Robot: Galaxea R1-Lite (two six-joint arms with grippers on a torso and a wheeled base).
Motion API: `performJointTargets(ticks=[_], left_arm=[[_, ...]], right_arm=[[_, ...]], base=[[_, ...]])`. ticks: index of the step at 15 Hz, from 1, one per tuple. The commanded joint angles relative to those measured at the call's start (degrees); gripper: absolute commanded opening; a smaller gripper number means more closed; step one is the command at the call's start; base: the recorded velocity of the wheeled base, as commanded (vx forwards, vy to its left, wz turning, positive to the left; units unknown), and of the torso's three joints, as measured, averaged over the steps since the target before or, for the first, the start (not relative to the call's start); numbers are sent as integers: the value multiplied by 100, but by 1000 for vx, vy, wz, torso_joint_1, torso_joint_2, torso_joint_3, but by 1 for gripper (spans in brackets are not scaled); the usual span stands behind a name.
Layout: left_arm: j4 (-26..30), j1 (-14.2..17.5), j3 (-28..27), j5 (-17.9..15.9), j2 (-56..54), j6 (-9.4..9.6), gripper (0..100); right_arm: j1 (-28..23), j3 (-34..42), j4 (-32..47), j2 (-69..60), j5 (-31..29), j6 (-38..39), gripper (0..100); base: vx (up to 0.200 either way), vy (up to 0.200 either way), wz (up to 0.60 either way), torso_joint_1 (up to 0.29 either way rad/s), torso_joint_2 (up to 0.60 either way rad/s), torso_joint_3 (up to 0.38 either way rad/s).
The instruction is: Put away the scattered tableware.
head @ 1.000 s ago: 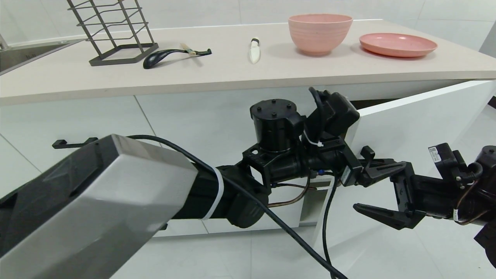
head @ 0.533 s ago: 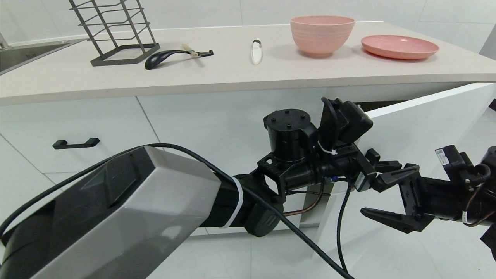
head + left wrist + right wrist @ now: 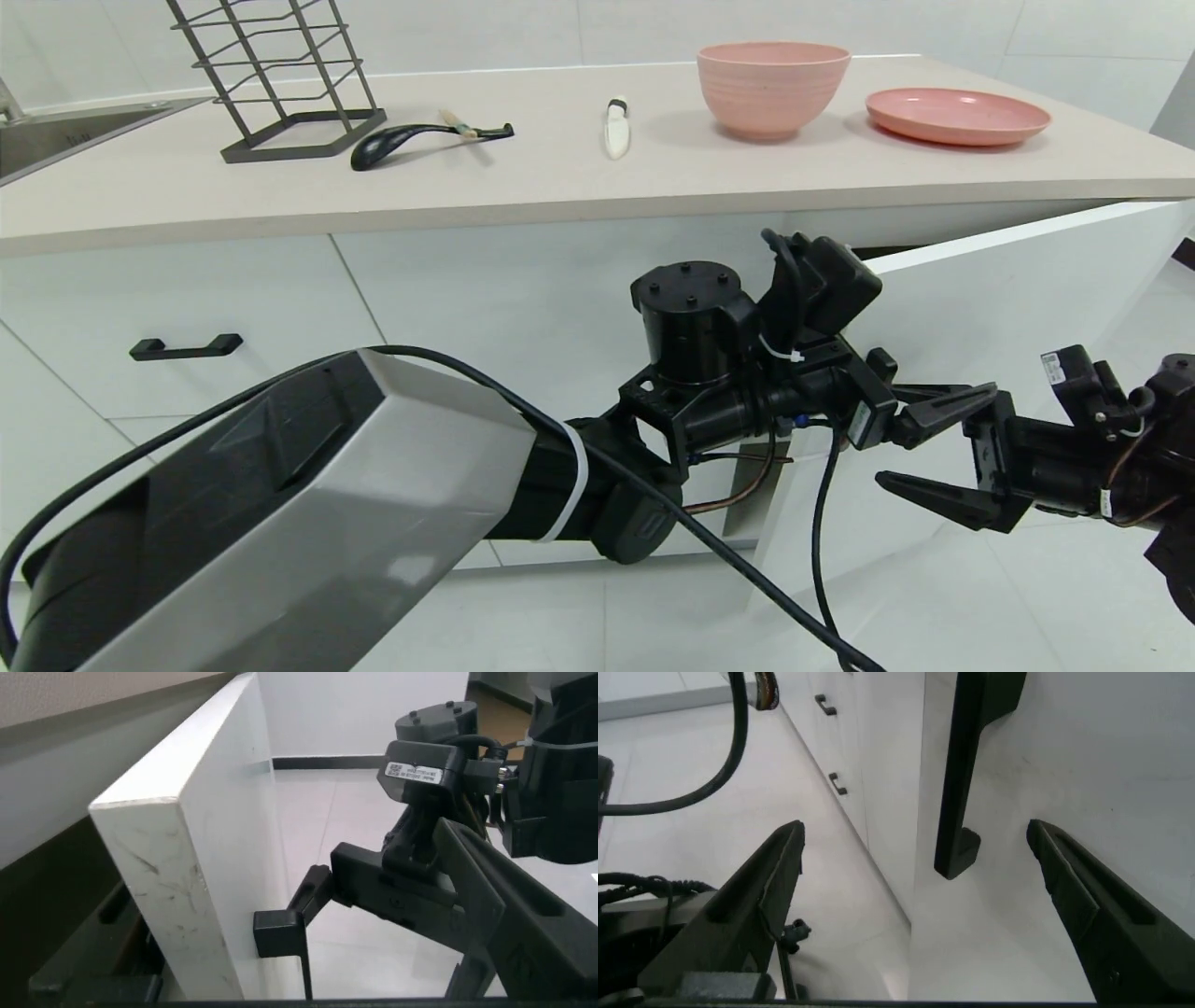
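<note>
Counter (image 3: 560, 187) bearing pink bowl (image 3: 772, 89), plate (image 3: 957, 115) and spoon (image 3: 378, 145); below it, my right gripper (image 3: 915, 835), spread wide, flanks the black handle (image 3: 957, 775) of the open cabinet door (image 3: 1008, 280).

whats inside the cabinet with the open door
Past the open door only a dark gap shows. The left wrist view gives a shadowed interior with a dim dark shape in it. The door covers the rest, so any contents can't be told.

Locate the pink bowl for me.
In the head view the pink bowl stands upright on the counter, toward the robot's right, between the white utensil and the pink plate.
</note>
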Motion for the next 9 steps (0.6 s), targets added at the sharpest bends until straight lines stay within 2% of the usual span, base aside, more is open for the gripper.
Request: performJointTargets(ticks=[1,4,6,8,9], left_arm=[[7,-107,3,-52,18,1,100],[7,-107,3,256,18,-16,100],[-19,-107,3,476,36,-218,100],[-134,-107,3,722,97,-368,100],[-142,-107,3,836,132,-421,100]], right_arm=[[-2,5,-6,53,-48,21,100],[-2,638,3,-711,-365,-129,100],[-239,1464,20,-1546,-514,-137,100],[-476,1956,55,-2390,-514,-129,100],[-766,2334,90,-3041,-532,-111,100]], base=[[0,0,0,0,0,0],[0,0,0,0,0,0],[0,0,0,0,0,0],[0,0,0,0,0,0],[0,0,0,0,0,0]])
